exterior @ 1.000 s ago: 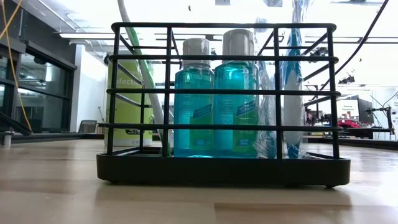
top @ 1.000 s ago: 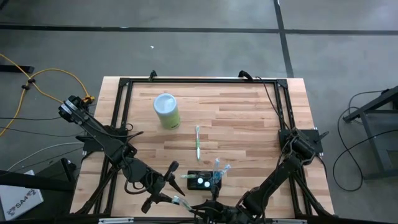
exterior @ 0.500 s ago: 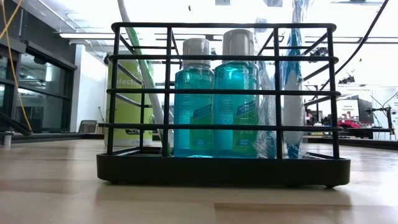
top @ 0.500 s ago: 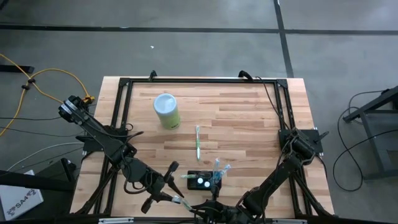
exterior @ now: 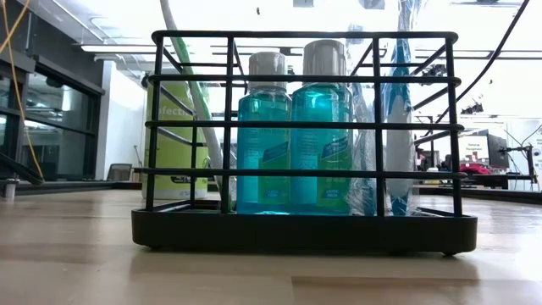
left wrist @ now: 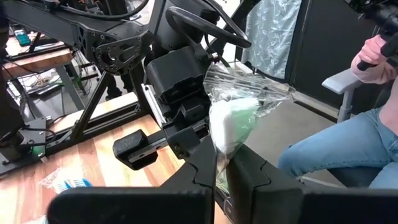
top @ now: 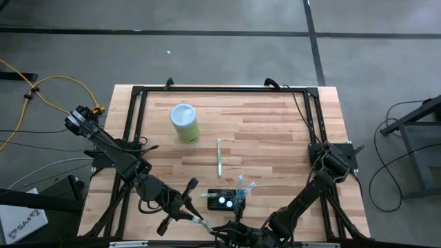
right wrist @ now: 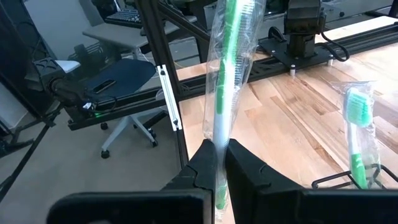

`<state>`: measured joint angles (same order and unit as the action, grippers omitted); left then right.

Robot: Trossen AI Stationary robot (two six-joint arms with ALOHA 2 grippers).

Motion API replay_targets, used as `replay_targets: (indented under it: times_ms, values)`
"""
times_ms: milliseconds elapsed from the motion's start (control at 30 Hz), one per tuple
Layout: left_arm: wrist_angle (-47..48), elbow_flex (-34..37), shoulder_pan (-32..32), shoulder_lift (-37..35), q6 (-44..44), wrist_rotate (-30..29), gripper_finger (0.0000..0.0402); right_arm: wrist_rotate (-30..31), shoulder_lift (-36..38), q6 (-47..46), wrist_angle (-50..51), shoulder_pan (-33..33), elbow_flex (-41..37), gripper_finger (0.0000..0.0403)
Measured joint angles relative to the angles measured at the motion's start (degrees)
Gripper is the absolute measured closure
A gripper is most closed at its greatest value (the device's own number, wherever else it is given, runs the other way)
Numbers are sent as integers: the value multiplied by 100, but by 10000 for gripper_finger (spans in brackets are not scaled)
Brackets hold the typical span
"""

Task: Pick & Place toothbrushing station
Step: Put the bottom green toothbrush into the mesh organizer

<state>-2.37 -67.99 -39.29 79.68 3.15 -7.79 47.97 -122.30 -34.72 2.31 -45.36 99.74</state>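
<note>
Pinching the same wrapped toothbrush, the left gripper (top: 195, 221) and right gripper (top: 234, 229) meet in front of the holder (top: 225, 200). It stands just beyond both, slots up, nearer the right.

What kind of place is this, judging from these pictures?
Most likely a robotics lab or workshop, not a home. A wooden table stands on a bare concrete floor, cables lie loose on that floor, and office chairs and desks stand beyond the table.

Right gripper (right wrist: 220, 163) clamped on a wrapped green toothbrush (right wrist: 229, 62), another wrapped toothbrush (right wrist: 356, 124) beyond.
</note>
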Motion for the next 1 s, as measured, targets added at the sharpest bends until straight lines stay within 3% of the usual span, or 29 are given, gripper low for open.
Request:
replay_targets:
  times_ms: [700, 1000]
  values:
    - [0, 0, 0, 0, -14, 2, 391, -14, 0, 26, 2, 0, 0, 389]
    - [5, 0, -2, 2, -60, 19, 391, -149, 0, 48, 4, 0, 0, 322]
